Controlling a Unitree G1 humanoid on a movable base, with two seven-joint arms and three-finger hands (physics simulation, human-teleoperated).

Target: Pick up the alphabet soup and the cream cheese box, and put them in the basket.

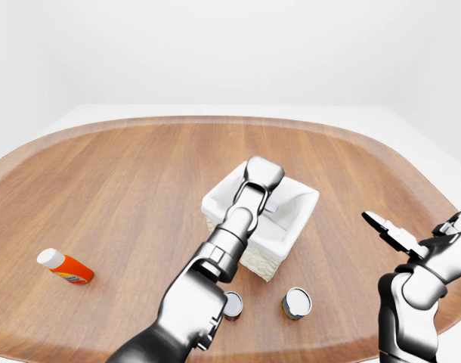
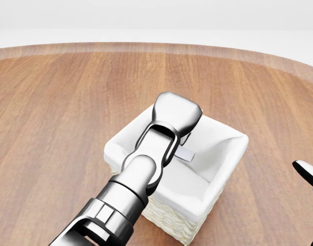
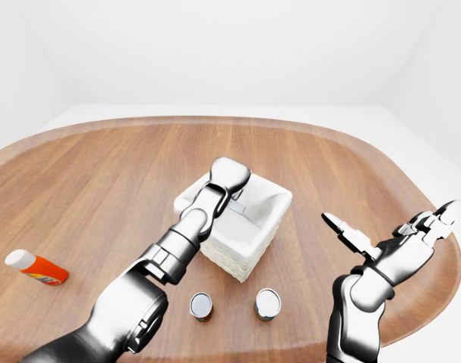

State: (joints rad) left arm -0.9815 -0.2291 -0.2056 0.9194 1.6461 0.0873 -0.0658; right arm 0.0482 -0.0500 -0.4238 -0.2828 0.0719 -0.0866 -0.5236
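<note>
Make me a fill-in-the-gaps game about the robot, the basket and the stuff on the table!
1. The robot's left hand reaches over the white ____.
2. The number of cans standing on the table below the basket in the right-eye view is ____.
3. The orange bottle lies near the table's ____ edge in the left-eye view.
4. The right hand has its fingers spread ____.

Missing words: basket; two; left; open
</note>
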